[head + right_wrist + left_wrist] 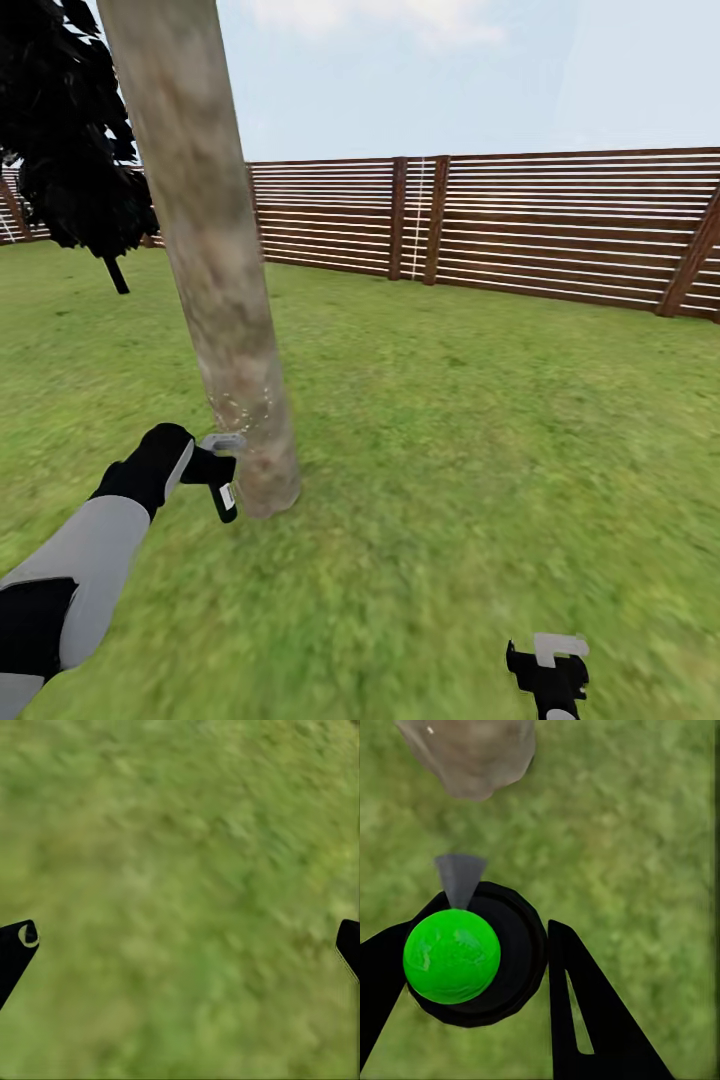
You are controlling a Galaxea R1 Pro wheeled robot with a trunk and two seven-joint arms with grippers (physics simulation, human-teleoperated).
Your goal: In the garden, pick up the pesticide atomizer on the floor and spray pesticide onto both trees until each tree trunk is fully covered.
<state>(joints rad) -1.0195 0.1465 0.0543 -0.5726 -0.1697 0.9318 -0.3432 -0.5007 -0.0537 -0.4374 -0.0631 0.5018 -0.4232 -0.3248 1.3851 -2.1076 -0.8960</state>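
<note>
Pesticide atomizer (222, 478) held by the left claw (205, 466) right beside the base of a tree trunk (215, 270).

In the head view, the dark bottle with its white label band is seen hanging tilted from the left claw, its grey trigger head pointed at the pale mottled trunk, where a faint ring of droplets is visible. In the left wrist view, the atomizer (472, 956) is shown clamped between the two black fingers (585, 1012), a bright green round part facing the camera, with the trunk foot (472, 757) near on the grass (645, 832). The right claw (548, 672) is seen low over the lawn (480, 420), its fingers spread wide apart and holding nothing. A slatted wooden fence (560, 220) and a dark narrow tree (70, 140) are seen behind.
</note>
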